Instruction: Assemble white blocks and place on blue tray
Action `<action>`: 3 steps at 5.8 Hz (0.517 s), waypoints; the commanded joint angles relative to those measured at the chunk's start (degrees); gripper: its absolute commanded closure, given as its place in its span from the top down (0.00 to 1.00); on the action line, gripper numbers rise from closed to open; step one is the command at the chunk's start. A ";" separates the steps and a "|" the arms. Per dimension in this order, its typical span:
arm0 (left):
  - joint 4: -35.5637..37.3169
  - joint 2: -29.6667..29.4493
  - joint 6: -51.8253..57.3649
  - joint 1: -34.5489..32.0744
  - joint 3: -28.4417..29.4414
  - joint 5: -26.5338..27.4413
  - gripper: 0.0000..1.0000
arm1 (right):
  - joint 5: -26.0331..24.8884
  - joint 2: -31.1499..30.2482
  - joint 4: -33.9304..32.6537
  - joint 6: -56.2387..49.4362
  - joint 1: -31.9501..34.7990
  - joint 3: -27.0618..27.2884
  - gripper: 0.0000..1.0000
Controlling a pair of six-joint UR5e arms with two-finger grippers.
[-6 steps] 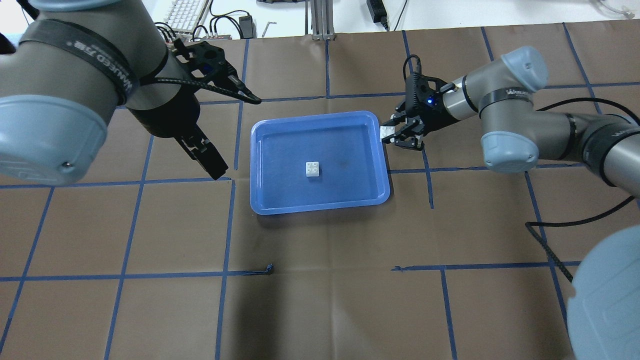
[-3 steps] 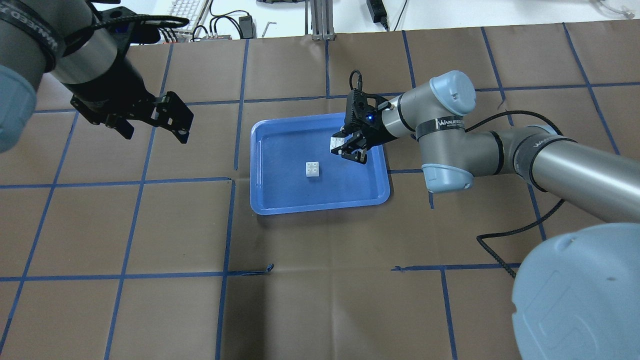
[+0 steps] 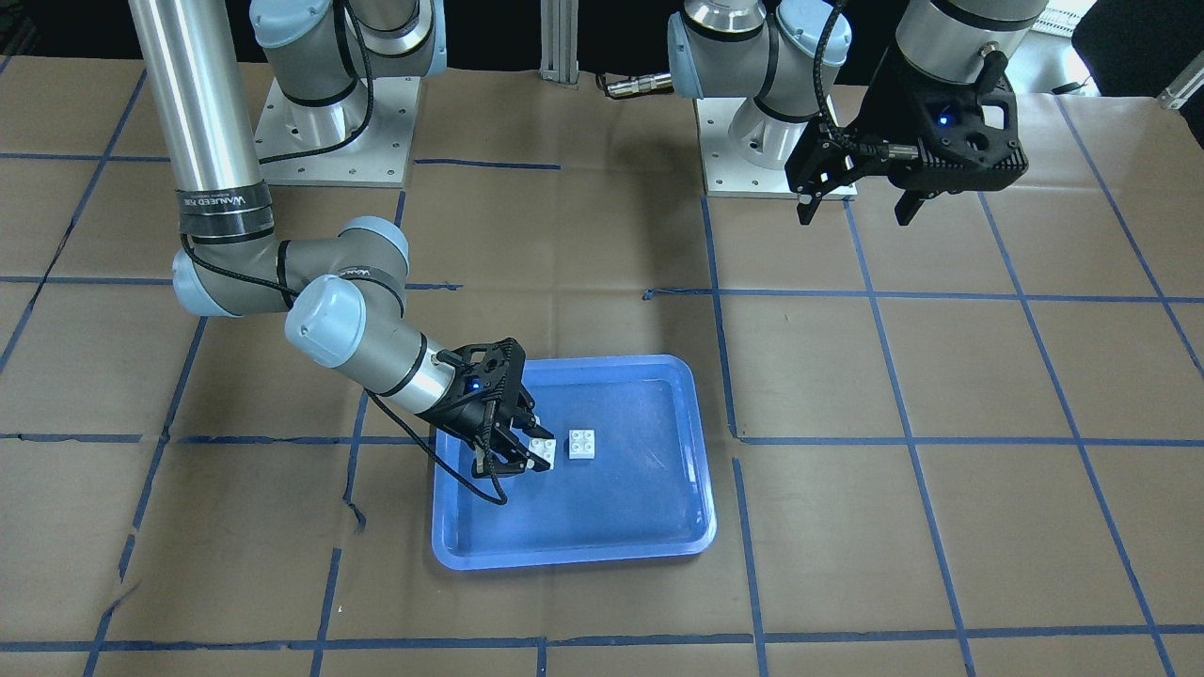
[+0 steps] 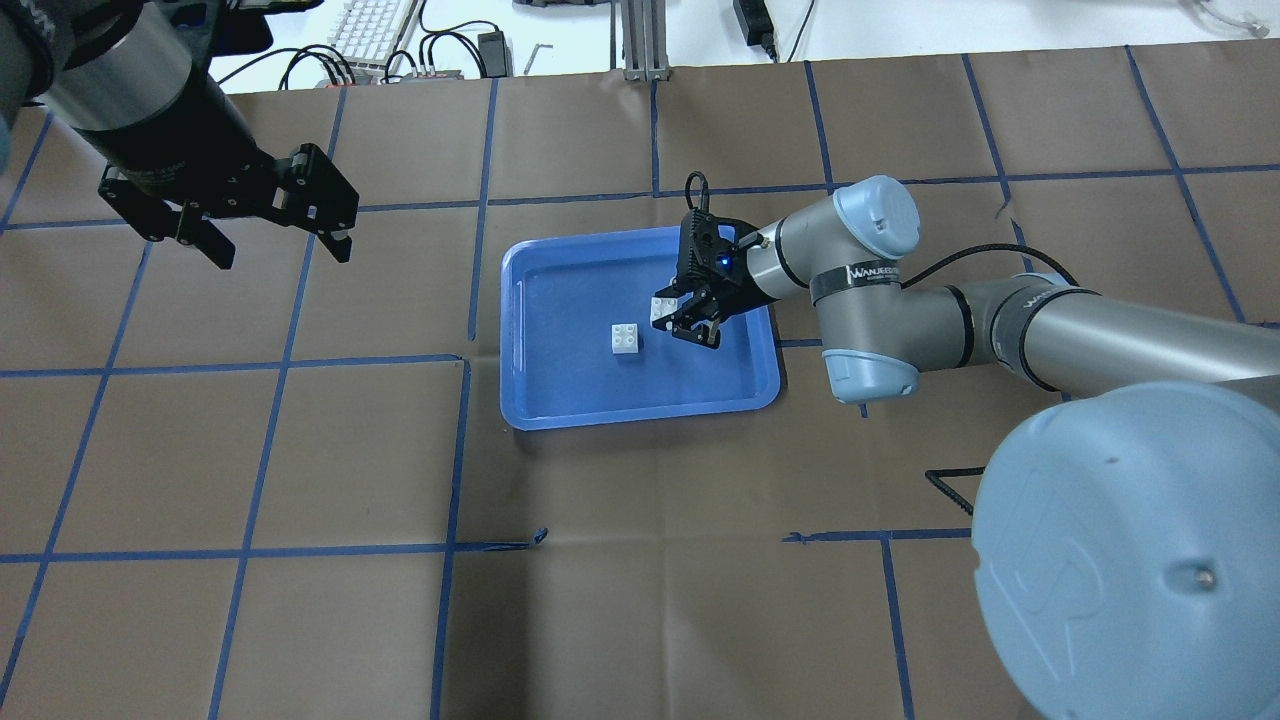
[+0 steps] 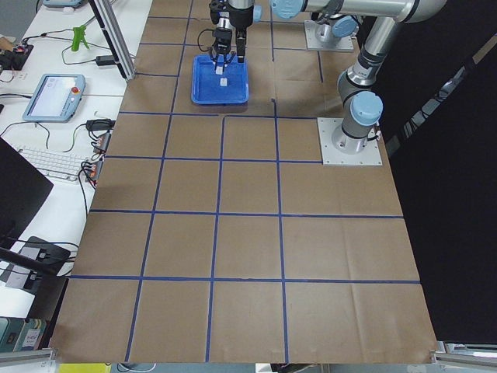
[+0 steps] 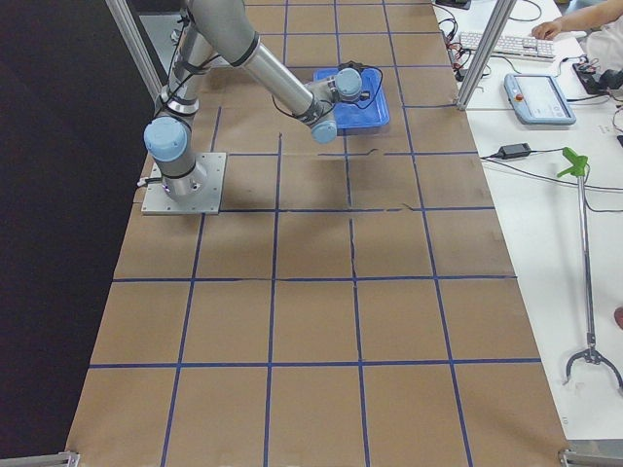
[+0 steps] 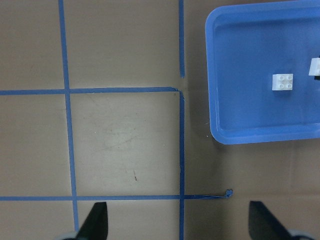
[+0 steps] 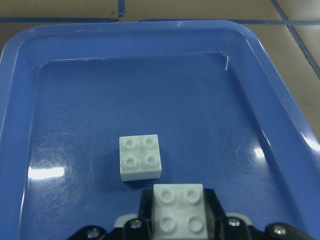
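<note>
You'll find the right gripper point(image 4: 683, 322), with the held white block point(image 4: 661, 308) between its fingers, has travelled left from outside the blue tray point(image 4: 640, 414)'s right rim to over its floor, ending just right of the loose white block point(image 4: 627, 338). The left gripper point(image 4: 278, 238) has swung off from beside the tray's left rim toward the table's far-left corner.

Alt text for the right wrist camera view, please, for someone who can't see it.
The right gripper holds a white block, studs up, over the blue tray. A second white block lies studs up on the tray floor just ahead, not touching it. Beyond the far rim shows brown paper with blue tape lines.
</note>
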 commanded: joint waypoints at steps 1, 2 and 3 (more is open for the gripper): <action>0.33 -0.33 -7.34 -0.79 -0.47 0.56 0.99 | 0.06 0.35 -0.15 -0.04 0.72 1.30 0.26; 0.60 -0.51 -8.59 -2.02 -0.65 0.48 0.99 | 0.15 0.61 -0.24 -0.04 0.90 1.48 0.26; 2.17 -0.59 -9.13 -3.33 -1.26 0.48 0.99 | 0.15 0.70 -0.33 -0.04 0.99 1.49 0.26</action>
